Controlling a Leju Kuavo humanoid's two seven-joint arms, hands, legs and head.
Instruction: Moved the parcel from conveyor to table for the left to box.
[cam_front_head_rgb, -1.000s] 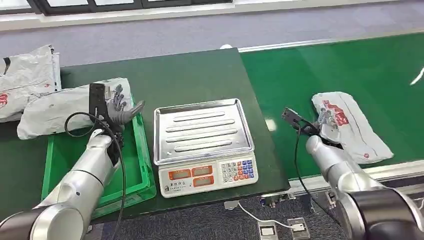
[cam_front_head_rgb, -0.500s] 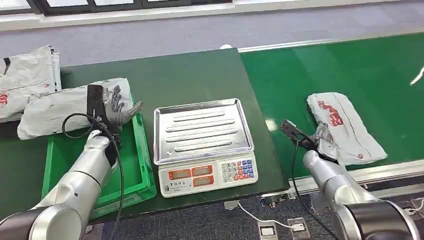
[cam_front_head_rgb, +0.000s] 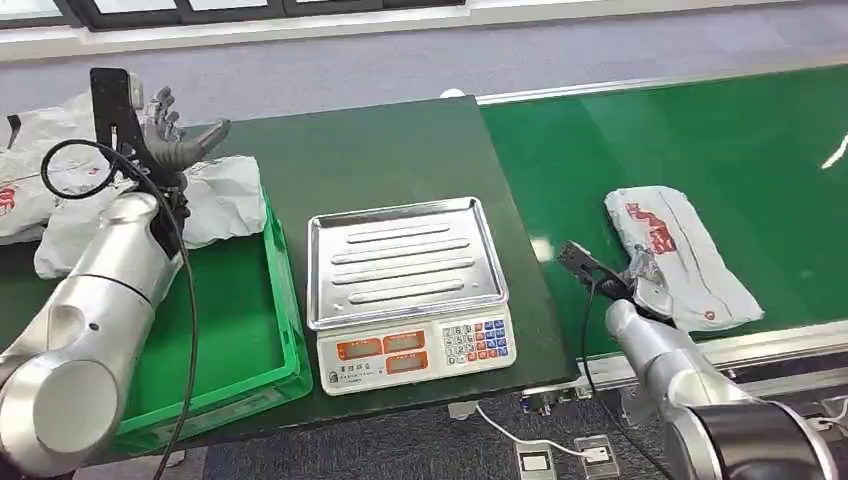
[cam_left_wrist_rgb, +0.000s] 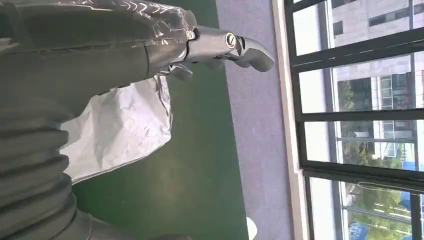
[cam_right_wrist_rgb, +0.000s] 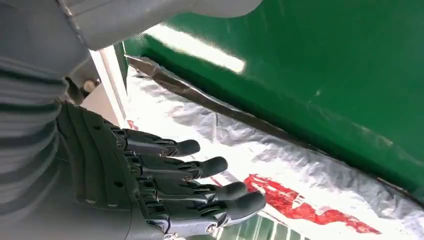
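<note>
the right robot hand (cam_front_head_rgb: 640, 283) hovered spread, fingers just over the near end of the parcel (cam_front_head_rgb: 680, 256) on the conveyor (cam_front_head_rgb: 740, 140), seemingly poised to grasp. farther off, the left robot hand (cam_front_head_rgb: 165, 135) was raised, spread, holding nothing, above the table (cam_front_head_rgb: 400, 160).

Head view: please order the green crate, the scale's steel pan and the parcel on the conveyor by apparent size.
1. Green crate, though the left arm hides part of it.
2. Scale's steel pan.
3. Parcel on the conveyor, partly hidden by the right hand.
</note>
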